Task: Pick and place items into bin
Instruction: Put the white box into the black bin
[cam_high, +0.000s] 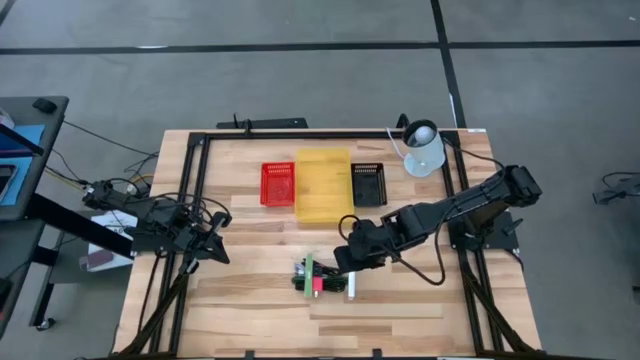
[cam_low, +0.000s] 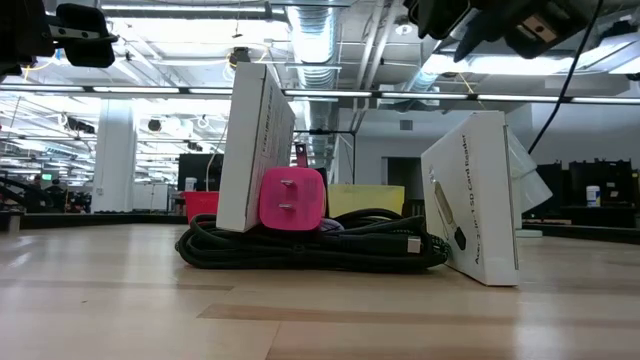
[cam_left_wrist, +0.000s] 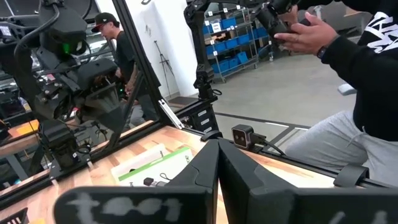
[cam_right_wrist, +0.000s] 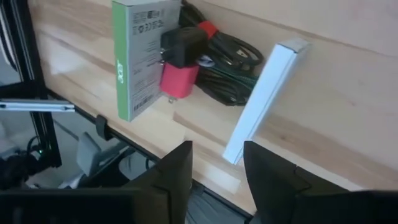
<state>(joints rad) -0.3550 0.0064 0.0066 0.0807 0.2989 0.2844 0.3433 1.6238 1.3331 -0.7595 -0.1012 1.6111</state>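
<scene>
The items lie in one heap on the table's near middle (cam_high: 322, 278). They are a flat green-and-white box (cam_right_wrist: 144, 56) standing on its long edge, a thin white bar-shaped box (cam_right_wrist: 264, 96), a coil of black cords (cam_right_wrist: 230, 62), a pink-red plug block (cam_right_wrist: 179, 78) and a small black adapter (cam_right_wrist: 183, 43). In the low view the plug (cam_low: 292, 198) rests on the cords (cam_low: 310, 245) between the two boxes. My right gripper (cam_high: 345, 262) is open and empty above the heap's far right side; its fingers (cam_right_wrist: 180, 171) stand apart. My left gripper (cam_high: 215, 245) is shut and empty at the table's left.
A red bin (cam_high: 278, 184), a yellow bin (cam_high: 323, 185) and a black bin (cam_high: 368, 183) stand in a row at the far middle. A white jug-like lamp (cam_high: 422, 148) stands at the far right. A black frame (cam_high: 190, 190) runs around the table. A person's hand (cam_left_wrist: 305, 31) shows beyond it.
</scene>
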